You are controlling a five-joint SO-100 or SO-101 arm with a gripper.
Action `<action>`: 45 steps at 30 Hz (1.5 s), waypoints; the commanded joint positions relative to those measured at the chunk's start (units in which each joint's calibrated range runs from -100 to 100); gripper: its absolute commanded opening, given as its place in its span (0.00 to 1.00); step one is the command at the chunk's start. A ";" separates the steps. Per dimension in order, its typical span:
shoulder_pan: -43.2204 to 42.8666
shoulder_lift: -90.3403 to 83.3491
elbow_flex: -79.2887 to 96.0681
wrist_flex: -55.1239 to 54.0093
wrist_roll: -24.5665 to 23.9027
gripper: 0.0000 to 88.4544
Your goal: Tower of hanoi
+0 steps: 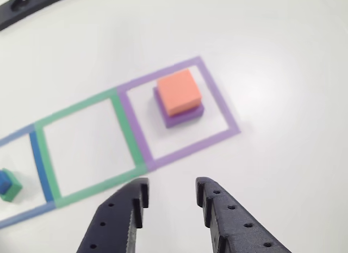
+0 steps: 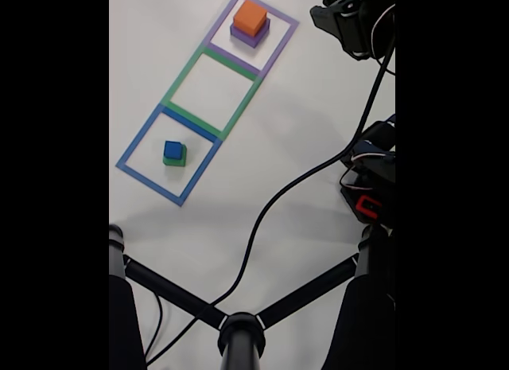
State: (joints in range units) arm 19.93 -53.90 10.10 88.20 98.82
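Note:
An orange block (image 1: 179, 91) sits on a wider purple block (image 1: 185, 117) inside the purple tape square (image 1: 220, 100). In the fixed view the same stack, orange block (image 2: 250, 16) on purple block (image 2: 248, 37), stands at the top. A small blue block (image 2: 172, 149) rests on a green block (image 2: 175, 160) in the blue tape square (image 2: 131, 151); the other view shows that blue block (image 1: 4, 182) at its left edge. Between them lies the green tape square (image 1: 125, 125), with nothing in it. My gripper (image 1: 171, 183) hangs open above the table, short of the purple square, holding nothing.
The arm (image 2: 358, 28) reaches in from the top right of the fixed view. A black cable (image 2: 270, 207) crosses the white table (image 2: 294, 131), and a black stand with three legs (image 2: 238, 326) occupies the bottom.

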 commanded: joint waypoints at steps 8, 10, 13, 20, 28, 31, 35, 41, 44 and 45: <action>5.80 -6.11 24.12 -19.04 1.18 0.24; 6.41 -7.31 29.66 -23.65 1.18 0.25; 7.40 -9.24 38.93 -31.83 1.18 0.27; 9.08 -9.32 58.65 -58.21 1.18 0.40; 10.30 -0.66 70.46 -82.25 1.18 0.48; 10.60 4.55 71.46 -89.05 1.18 0.49; 9.61 12.00 71.73 -98.44 1.18 0.48; 7.71 21.85 72.19 -110.74 1.18 0.47; 7.10 26.42 72.00 -116.00 1.18 0.47; 6.94 28.26 71.82 -117.95 1.18 0.47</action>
State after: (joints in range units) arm 27.96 -29.84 82.42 -22.79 99.61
